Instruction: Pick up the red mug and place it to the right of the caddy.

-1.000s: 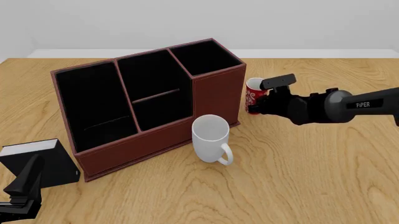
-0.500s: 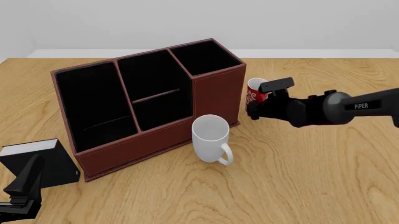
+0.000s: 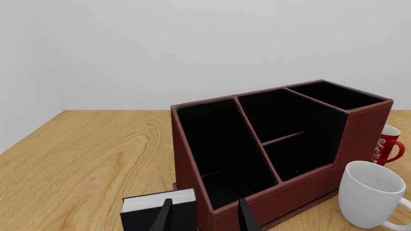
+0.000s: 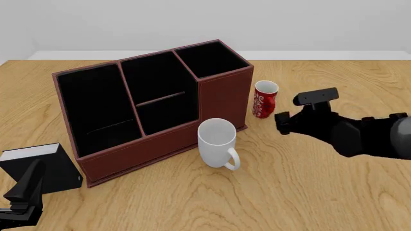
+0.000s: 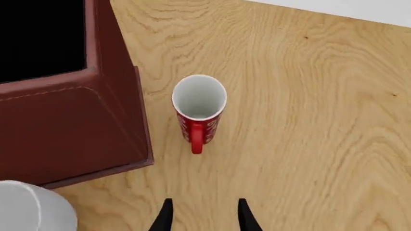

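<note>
On the wooden surface (image 4: 308, 183), just to the right of the caddy (image 4: 151, 106), the red mug (image 4: 264, 99) is standing upright with its white inside showing, close beside the caddy's right wall but, in the right wrist view, not touching it; its handle is pointing toward the right gripper (image 4: 283, 123). That gripper is hanging a little nearer the camera than the mug and apart from it, with its 2 fingers (image 5: 165, 217) spread and nothing between them, so it is released. Judging from this, the mug is already sitting where the task wants it, and the step in hand is looking like a clean retreat. To do that well, the arm should be drawing straight back and up along the line of the handle, keeping the fingers parted so neither tip is catching the handle or tipping the mug toward the caddy. It should also be steering clear of the white mug (image 4: 217, 142), which is standing in front of the caddy, near the retreat path on its left. The left gripper (image 3: 202, 219) is resting low by the small black box (image 4: 40, 168) at the caddy's near left corner, its 2 fingers parted and gripping nothing, well apart from the mug, and it is best left there.
</note>
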Available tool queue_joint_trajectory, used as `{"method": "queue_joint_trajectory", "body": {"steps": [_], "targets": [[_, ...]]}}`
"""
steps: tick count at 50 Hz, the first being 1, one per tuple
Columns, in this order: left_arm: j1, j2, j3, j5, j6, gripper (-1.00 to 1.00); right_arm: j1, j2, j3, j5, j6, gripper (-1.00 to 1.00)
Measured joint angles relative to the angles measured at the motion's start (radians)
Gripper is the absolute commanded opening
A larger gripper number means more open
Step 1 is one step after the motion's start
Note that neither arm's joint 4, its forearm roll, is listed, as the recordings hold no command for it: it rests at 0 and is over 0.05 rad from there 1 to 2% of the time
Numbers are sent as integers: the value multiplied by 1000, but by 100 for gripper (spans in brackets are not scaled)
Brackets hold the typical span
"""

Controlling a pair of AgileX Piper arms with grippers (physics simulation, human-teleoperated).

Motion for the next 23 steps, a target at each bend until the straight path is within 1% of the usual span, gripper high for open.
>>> {"method": "queue_joint_trajectory", "body": {"steps": [6,11,17,23], "targets": [[0,0,0,0,0,100,-4,-199,130,24,9,100],[0,0,0,0,0,100,-9,-389,230,74,19,100],[0,0,0,0,0,100,-11,-632,323,176,30,100],[0,0,0,0,0,100,-17,-879,386,310,35,100]]}}
